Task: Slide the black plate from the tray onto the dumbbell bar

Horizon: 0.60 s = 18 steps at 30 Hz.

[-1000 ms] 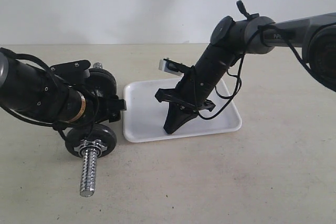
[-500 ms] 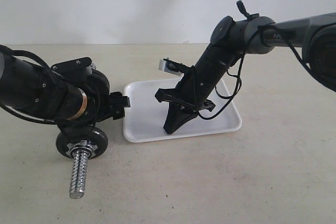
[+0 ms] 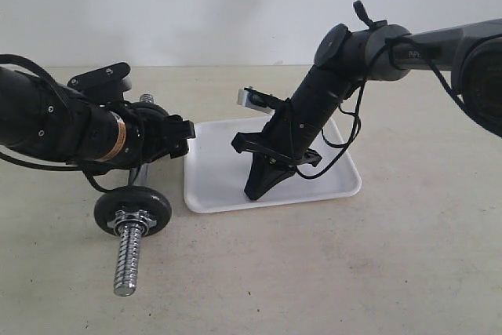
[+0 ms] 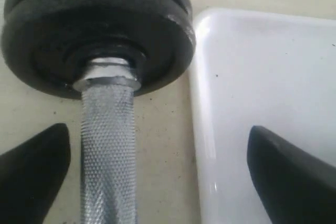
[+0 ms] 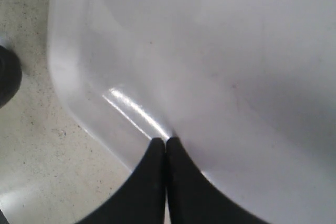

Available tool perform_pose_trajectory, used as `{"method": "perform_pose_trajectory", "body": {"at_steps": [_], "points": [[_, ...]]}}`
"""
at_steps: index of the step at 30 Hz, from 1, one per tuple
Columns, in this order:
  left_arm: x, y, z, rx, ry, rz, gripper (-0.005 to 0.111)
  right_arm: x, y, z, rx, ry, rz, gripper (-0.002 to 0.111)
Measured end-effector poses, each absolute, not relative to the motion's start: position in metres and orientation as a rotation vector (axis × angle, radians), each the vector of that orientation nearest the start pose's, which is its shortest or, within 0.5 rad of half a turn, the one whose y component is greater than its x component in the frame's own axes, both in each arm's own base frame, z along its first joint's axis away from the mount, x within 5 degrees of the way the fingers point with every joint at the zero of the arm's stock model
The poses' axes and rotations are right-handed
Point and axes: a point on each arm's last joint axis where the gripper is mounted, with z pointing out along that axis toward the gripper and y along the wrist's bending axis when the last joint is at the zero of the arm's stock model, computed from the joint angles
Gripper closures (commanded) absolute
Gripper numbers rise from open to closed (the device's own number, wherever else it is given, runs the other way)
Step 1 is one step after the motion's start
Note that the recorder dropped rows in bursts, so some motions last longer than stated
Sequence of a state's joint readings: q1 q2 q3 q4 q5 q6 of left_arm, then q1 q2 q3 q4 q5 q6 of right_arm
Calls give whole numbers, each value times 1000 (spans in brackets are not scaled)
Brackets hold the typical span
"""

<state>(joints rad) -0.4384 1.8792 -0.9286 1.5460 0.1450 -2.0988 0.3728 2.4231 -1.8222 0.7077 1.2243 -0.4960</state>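
black plate (image 4: 100,40) sits on dumbbell bar (image 4: 107,156), left tool (image 4: 157,128) straddling it.

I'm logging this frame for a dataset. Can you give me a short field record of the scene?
left end effector: open, straddling dumbbell bar
right end effector: shut, tips on tray
far-end black plates: two, stacked on bar
near-end black plate: on bar, star collar nut outside it
tray contents: no plate visible
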Motion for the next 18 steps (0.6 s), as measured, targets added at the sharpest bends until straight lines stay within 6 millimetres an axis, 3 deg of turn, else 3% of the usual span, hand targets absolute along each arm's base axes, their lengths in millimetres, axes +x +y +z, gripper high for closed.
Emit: {"method": "perform_pose_trajectory", "body": {"at_steps": [18], "points": [[332,-141,135,-205,2435,-271,26,407,227,104,-879,2963,1039,109]]}}
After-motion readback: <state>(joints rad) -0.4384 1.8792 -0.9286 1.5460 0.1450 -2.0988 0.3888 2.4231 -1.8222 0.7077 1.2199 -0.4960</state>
